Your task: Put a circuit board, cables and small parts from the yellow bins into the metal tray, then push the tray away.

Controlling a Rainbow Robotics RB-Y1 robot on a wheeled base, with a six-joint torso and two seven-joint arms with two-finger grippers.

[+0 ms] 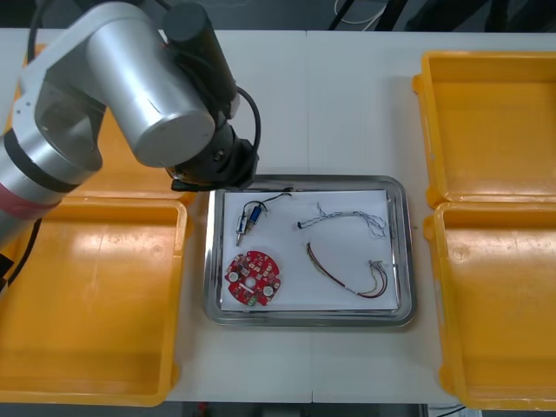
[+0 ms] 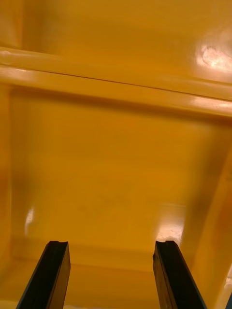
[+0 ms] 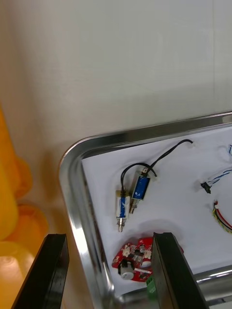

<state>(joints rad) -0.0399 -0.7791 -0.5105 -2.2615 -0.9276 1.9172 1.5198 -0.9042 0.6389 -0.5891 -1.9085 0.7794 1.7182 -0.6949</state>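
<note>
Tray (image 1: 308,320) corner: left end effector (image 3: 110,236) above, spread | bin (image 2: 116,159), seemingly: right end effector (image 2: 111,244) spread

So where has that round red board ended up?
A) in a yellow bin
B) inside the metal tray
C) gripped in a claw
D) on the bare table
B: the red board lies flat on the white lining inside the metal tray, near the tray's left rim.
</note>
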